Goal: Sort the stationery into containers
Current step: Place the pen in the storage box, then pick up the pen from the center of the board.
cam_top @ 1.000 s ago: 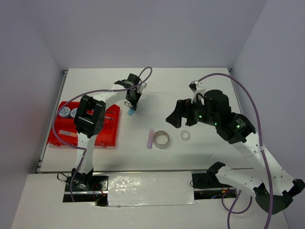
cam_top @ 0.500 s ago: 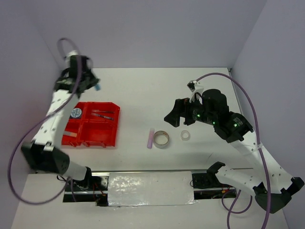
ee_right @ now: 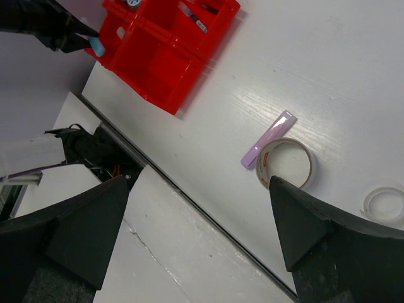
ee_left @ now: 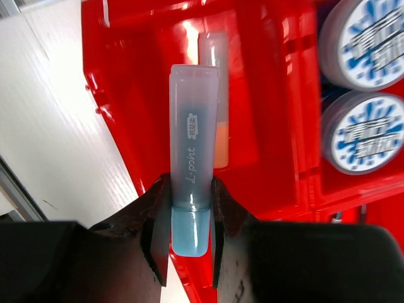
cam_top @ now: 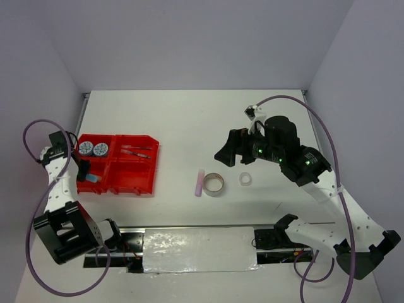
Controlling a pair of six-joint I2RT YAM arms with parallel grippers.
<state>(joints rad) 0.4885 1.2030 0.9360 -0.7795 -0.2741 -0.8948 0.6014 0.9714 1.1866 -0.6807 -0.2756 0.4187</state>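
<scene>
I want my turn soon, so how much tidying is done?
Done: two tubs, two pens and the orange stick lie in the red tray. In hand: the left tool holds the light-blue stick over the orange one's compartment. Left: the lilac stick, grey tape ring and clear tape ring lie on the table.

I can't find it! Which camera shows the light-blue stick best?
Left wrist: the light-blue stick fills the picture, held by the left end effector over the red tray. Top view: a tiny speck. Right wrist: only its blue tip.
</scene>
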